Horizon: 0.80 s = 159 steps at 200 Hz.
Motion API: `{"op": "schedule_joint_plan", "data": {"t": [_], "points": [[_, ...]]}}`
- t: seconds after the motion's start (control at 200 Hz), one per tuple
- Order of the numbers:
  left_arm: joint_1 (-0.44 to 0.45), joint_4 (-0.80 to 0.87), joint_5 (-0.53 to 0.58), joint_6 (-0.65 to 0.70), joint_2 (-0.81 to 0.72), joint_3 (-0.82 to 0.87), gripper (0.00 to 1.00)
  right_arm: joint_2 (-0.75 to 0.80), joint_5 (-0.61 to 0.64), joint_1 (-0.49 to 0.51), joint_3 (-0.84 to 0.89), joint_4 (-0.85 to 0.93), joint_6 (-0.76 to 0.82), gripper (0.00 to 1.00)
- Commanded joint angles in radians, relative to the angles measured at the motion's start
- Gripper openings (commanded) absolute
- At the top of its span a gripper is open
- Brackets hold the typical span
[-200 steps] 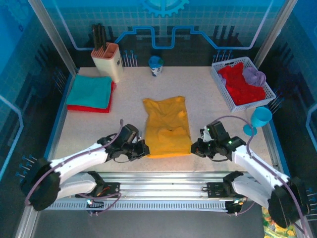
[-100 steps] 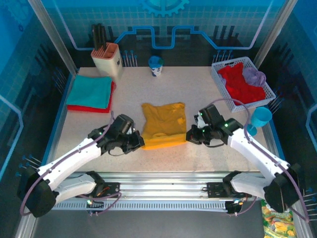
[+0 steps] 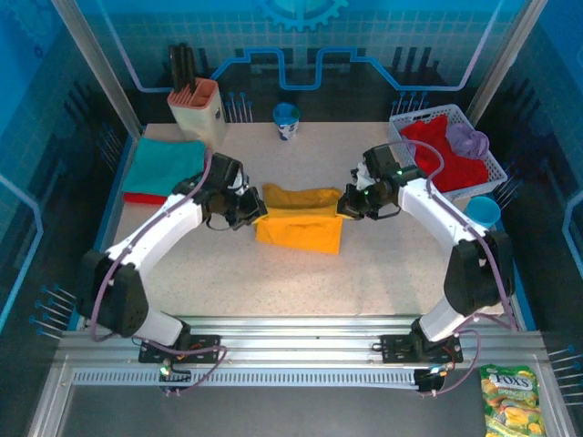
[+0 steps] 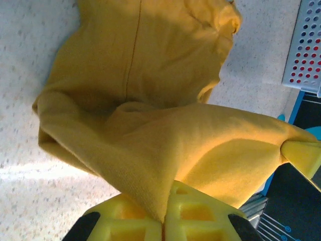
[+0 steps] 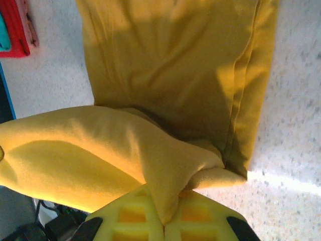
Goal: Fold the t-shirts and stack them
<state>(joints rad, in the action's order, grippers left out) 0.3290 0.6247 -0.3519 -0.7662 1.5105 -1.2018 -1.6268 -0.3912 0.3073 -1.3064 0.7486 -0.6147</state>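
- Since a second before, both arms had reached far out from their bases. The near hem of the yellow t-shirt (image 3: 301, 229) had gone with them toward the far side of the table (image 3: 273, 282).
- The shirt had lain long and flat near the front edge. Now it was a short doubled band at the middle of the table.
- The left fingers (image 3: 252, 209) were clenched on the left corner of that hem and the right fingers (image 3: 349, 202) on the right corner, with the cloth taut between them.
- The teal t-shirt (image 3: 164, 167) lay folded at the left as before, and the basket (image 3: 398, 146) stood at the right as before.
- In both wrist views the cloth covered the tips of the fingers.
- The red t-shirt (image 3: 146, 198) under the teal one showed as a thin strip.
- The right arm hid part of the blue cup (image 3: 483, 209).
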Motion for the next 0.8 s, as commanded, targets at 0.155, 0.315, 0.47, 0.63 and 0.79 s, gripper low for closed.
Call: {"op": "schedule_joint_plan", "data": {"t": [0.155,0.315,0.47,0.63,0.79], "points": [[-0.058,0.008,-0.097,0.088,0.248,-0.211,0.0,-0.201,-0.077,-0.048,-0.159,0.009,0.04,0.0],[-0.095,-0.006,-0.133,0.096,0.363,-0.286,0.0,-0.281,-0.09,-0.066,-0.228,0.004,0.028,0.0],[-0.127,-0.034,-0.153,0.1,0.436,-0.329,0.0,-0.348,-0.095,-0.078,-0.282,-0.003,0.017,0.0],[-0.137,-0.05,-0.185,0.11,0.526,-0.396,0.06,-0.427,-0.118,-0.089,-0.34,-0.006,0.009,0.01],[-0.137,-0.059,-0.191,0.115,0.592,-0.473,0.1,-0.465,-0.118,-0.103,-0.373,-0.019,-0.009,0.0]]}}
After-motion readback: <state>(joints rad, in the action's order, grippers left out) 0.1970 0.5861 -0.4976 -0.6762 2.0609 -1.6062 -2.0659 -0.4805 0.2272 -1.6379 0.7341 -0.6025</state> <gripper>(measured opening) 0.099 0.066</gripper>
